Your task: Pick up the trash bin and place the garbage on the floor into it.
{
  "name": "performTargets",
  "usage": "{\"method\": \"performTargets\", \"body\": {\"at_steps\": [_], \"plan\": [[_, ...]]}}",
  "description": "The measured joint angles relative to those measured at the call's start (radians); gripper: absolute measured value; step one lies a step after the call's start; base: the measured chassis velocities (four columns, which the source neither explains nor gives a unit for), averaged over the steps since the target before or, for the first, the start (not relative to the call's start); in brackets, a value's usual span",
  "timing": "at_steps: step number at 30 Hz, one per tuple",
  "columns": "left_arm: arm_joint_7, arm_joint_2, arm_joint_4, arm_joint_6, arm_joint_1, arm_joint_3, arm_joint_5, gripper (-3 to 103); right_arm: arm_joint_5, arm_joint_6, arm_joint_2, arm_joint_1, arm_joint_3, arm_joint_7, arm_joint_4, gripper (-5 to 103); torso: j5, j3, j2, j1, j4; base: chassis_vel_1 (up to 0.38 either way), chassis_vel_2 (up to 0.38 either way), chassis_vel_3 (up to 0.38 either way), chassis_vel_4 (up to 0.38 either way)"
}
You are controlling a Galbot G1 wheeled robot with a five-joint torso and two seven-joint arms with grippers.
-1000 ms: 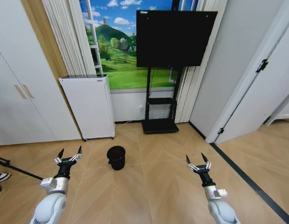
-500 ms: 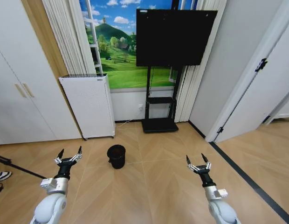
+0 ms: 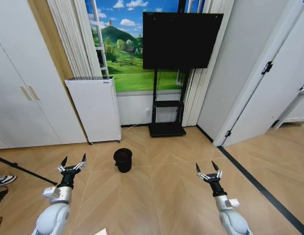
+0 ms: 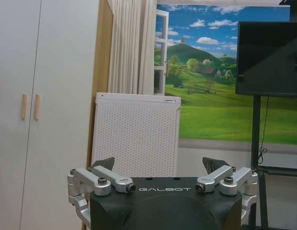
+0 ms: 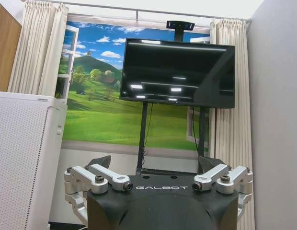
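Observation:
The trash bin (image 3: 123, 159), small, black and round, stands upright on the wooden floor in the head view, ahead of me and slightly left of centre. My left gripper (image 3: 73, 163) is open, held up nearer than the bin and to its left, well apart from it. Over on the right my right gripper (image 3: 207, 170) is also open, nearer than the bin. Both hold nothing. The wrist views show the left gripper (image 4: 160, 165) and right gripper (image 5: 153, 160) with fingers spread. A small pale piece of garbage (image 3: 101, 231) peeks in at the bottom edge.
A tall white perforated appliance (image 3: 94, 110) stands against the wall behind the bin. A black TV on a stand (image 3: 179, 41) is to its right. White cupboard doors (image 3: 19, 93) line the left, a white door (image 3: 269, 83) the right. A shoe (image 3: 4, 180) and a black rod lie far left.
The whole picture has shifted, so the camera has moved: the bin and the back wall sit slightly farther off and more floor shows. Both grippers stay open in the same pose.

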Motion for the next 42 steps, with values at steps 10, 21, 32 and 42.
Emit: {"method": "performTargets", "body": {"at_steps": [10, 21, 32, 42], "plan": [[0.002, -0.001, 0.006, -0.002, 0.000, 0.000, 0.003, 100, 0.008, 0.020, 0.001, 0.007, -0.004, -0.008, -0.010, 100, -0.0005, 0.000, 0.000, -0.001, -0.0004, 0.041, -0.021, -0.048, 0.015], [0.005, 0.000, 0.008, -0.003, -0.002, 0.001, 0.005, 100, 0.011, 0.007, -0.001, 0.004, -0.002, -0.012, -0.006, 100, -0.0003, 0.000, 0.000, -0.001, -0.0004, 0.004, -0.003, -0.005, 0.001], [0.013, 0.002, 0.019, -0.010, -0.002, -0.002, 0.005, 100, 0.029, -0.003, 0.000, 0.002, 0.001, -0.018, -0.010, 100, -0.0003, 0.000, 0.000, -0.001, -0.0003, -0.030, 0.010, 0.032, -0.009], [0.013, -0.004, 0.037, -0.010, -0.008, 0.000, 0.003, 100, 0.005, 0.008, 0.002, 0.010, 0.001, 0.001, -0.023, 100, -0.0003, 0.000, 0.000, 0.000, -0.0001, -0.134, 0.105, 0.148, -0.117]]}}
